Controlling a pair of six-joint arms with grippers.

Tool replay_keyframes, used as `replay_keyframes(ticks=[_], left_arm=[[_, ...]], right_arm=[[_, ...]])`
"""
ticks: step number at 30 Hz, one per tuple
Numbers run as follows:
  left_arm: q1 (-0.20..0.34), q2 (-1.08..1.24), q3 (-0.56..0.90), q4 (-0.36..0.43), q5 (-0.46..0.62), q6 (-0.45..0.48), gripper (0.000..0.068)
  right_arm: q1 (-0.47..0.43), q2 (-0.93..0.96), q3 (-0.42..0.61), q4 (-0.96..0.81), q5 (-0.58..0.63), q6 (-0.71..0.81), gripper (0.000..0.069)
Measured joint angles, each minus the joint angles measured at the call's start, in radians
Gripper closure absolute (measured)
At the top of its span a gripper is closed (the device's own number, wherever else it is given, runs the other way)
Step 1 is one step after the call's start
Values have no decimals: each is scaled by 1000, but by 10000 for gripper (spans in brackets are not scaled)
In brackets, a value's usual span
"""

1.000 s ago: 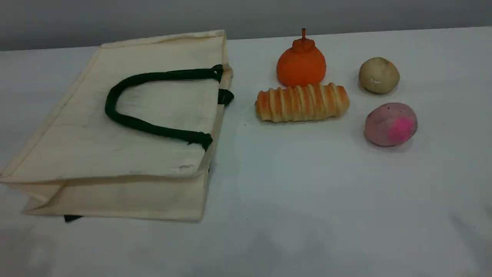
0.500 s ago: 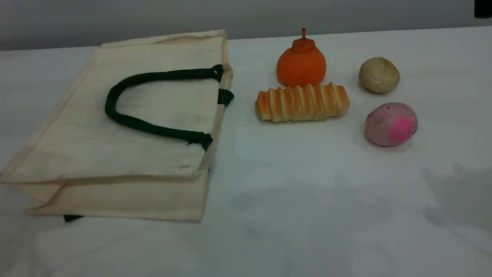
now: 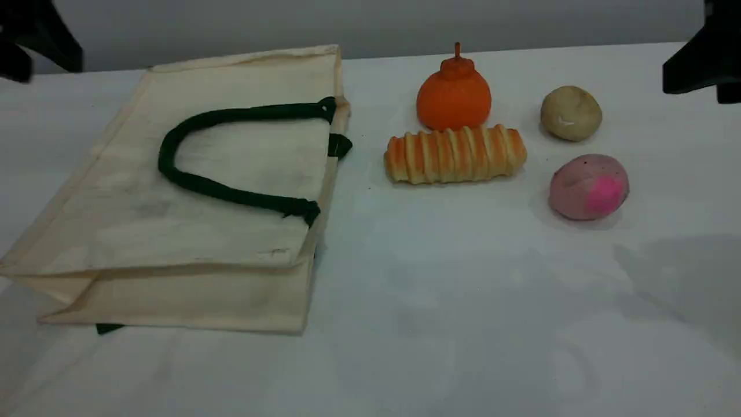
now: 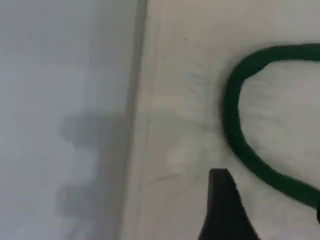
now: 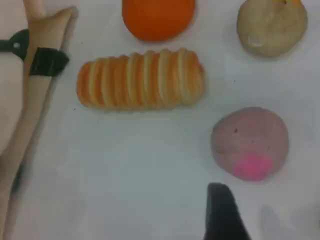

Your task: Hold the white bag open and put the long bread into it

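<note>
The white bag (image 3: pixel 191 191) lies flat on the left of the table, its mouth edge facing right and its dark green handle (image 3: pixel 173 174) curled on top. To its right lies the long bread (image 3: pixel 455 154), crosswise and free; the right wrist view has the long bread (image 5: pixel 140 79) ahead of the fingertip (image 5: pixel 222 210). My left gripper (image 3: pixel 29 40) hangs at the top left corner, beyond the bag's far corner. In the left wrist view its fingertip (image 4: pixel 222 200) hovers above the bag cloth (image 4: pixel 185 100) beside the handle (image 4: pixel 235 130). My right gripper (image 3: pixel 703 63) hangs at the top right. Both hold nothing.
An orange fruit with a stem (image 3: pixel 454 95) sits just behind the bread. A beige ball (image 3: pixel 571 113) and a pink-purple ball (image 3: pixel 589 186) lie to the bread's right. A white cloth covers the table (image 3: pixel 463 301).
Both arms have come into the scene view at the top corners, the right one first, and their shadows have spread over the cloth. The bag, bread and other things have not moved.
</note>
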Motion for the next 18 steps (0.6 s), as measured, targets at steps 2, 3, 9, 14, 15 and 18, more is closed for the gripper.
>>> replay_keyframes(ticks=[2,3,9,14,15,18], left_arm=[[-5,58,-27,0,-13,0,290],[-13,86,-39,-5,-11,0,290],[-48,219,-125,-17,-9,28,290],[-53,299,-186,-18,-5,30,290],[-53,310,-193,-18,-2,29,290],[-53,337,-200,-18,-2,28,290]], right_arm=[[0,4,0,55,5,-53,321],[0,6,0,80,6,-77,321],[0,6,0,150,15,-137,321],[0,6,0,150,22,-135,321],[0,6,0,150,22,-135,321],[0,6,0,149,24,-135,321]])
